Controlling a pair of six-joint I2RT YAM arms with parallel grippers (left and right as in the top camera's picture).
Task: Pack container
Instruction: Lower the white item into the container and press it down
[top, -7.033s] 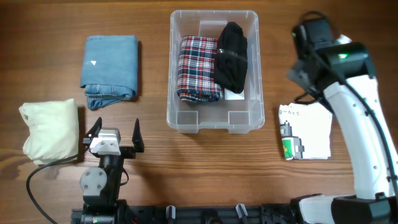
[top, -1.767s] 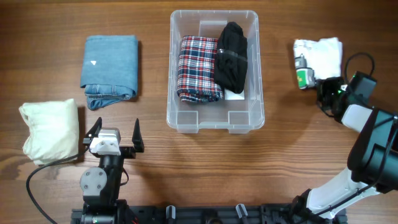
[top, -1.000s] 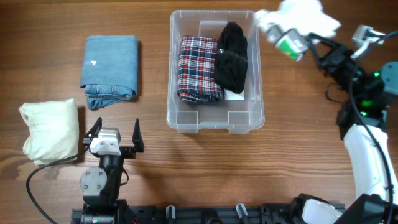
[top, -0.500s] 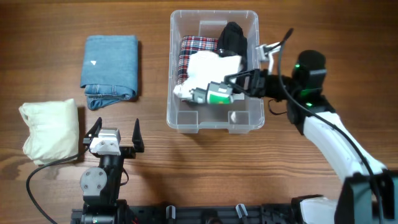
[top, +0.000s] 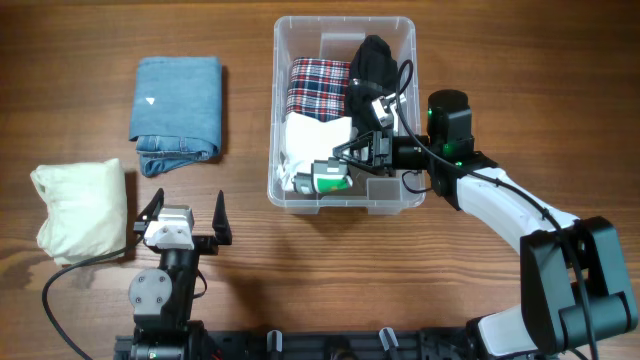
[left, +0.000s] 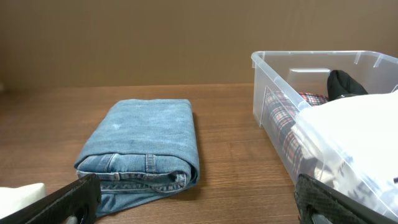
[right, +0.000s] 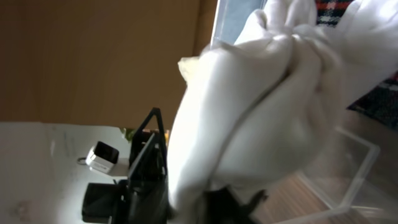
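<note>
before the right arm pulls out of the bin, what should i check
1. White garment inside the container: ok, it lies over the plaid garment at the near end.
2. Right gripper free of the white garment: cannot tell, cloth hides its fingertips.
3. Left gripper open and apart from the container: ok.
4. Everything packed: not ok, the folded jeans and the cream garment lie on the table, outside the container.

Dark, streaky wooden table (top: 300, 285) under soft even light, plain brown wall (left: 124, 37) behind
</note>
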